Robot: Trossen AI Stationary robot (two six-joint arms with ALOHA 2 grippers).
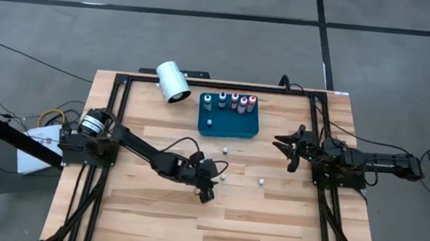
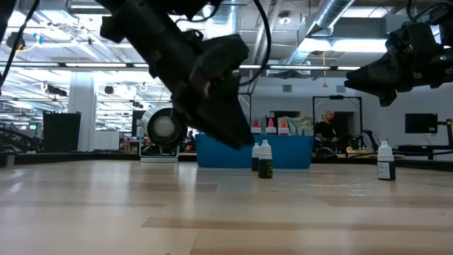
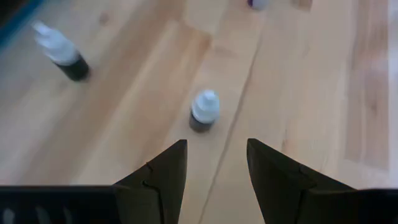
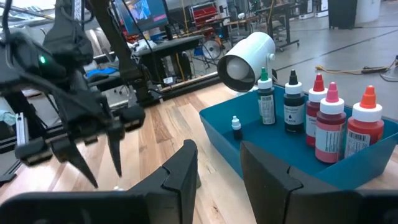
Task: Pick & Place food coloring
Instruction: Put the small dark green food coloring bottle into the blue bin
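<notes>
Left claw (image 3: 216, 146) hangs low over the middle of the table (image 1: 150, 217), its two fingers spread with a clear gap and nothing between them. Just ahead of its tips, not touching, stands a small white-capped bottle (image 3: 204, 111), upright on the wood. A second white-capped bottle (image 3: 62, 53) stands farther ahead and off to one side, near the blue tray (image 1: 234, 128); a third bottle (image 1: 261, 180) stands apart toward the right arm. The food coloring bottles (image 1: 234, 101), red-topped and green-topped, stand upright in a row along the tray's far wall, well beyond the claw, with one tiny white-capped bottle (image 1: 210, 122) alone on the tray floor. A white cylinder (image 1: 174, 81) lies on its side beside the tray. The right claw (image 1: 285, 149) waits raised at the table's right side, open and empty.
</notes>
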